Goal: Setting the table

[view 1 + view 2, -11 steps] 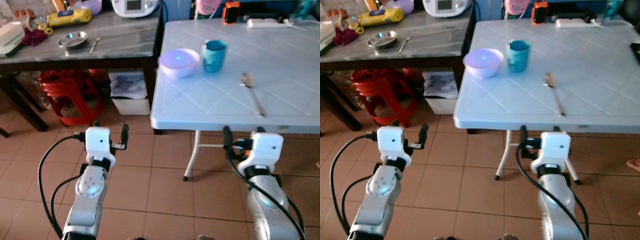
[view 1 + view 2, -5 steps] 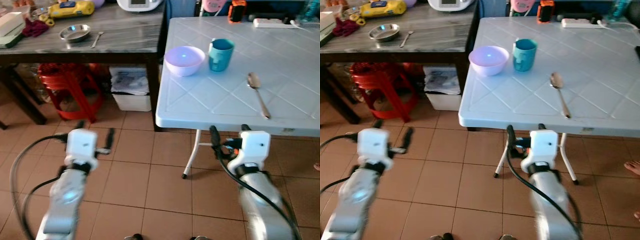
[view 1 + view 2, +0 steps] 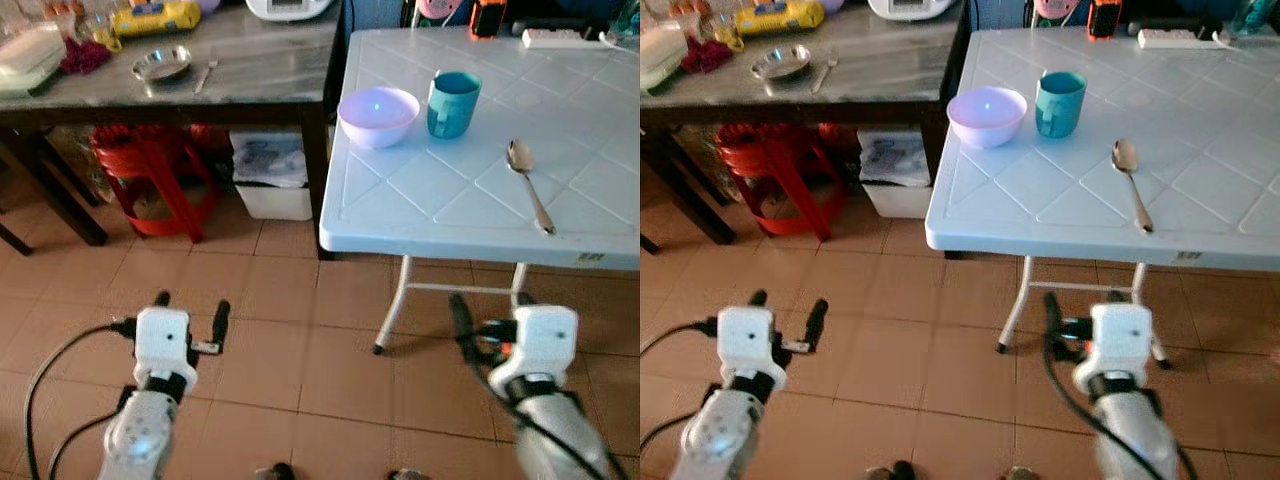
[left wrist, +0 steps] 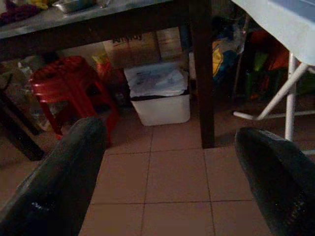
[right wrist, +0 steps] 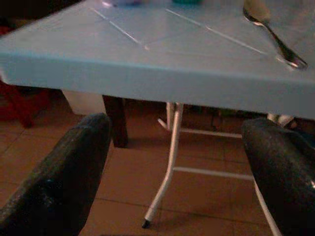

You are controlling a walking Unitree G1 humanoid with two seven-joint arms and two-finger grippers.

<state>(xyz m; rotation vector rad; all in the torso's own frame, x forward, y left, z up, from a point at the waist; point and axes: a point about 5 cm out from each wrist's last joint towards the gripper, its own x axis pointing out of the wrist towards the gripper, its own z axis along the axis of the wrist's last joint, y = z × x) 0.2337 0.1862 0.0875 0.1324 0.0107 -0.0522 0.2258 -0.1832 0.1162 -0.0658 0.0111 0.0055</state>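
You have a pale blue folding table (image 3: 420,215) ahead, its top scored with diagonal lines. Near its left edge sits a lavender bowl (image 3: 378,116), with a teal mug (image 3: 453,103) just beside it to the right, handle toward the bowl. A metal spoon (image 3: 527,181) lies apart from both, nearer the front edge, bowl end pointing away from you.

Your left gripper (image 3: 190,312) hangs at about table-top height over the tiled floor with its fingers spread and nothing between them. Your right gripper (image 5: 172,167) is in front of the table's front edge, at about table-top height, jaws likewise wide apart and empty.

To the left stands a dark wooden table (image 3: 250,85) carrying a steel dish (image 3: 162,64) near its front edge. Under it are a red stool (image 3: 150,175) and a white bin (image 4: 160,98).
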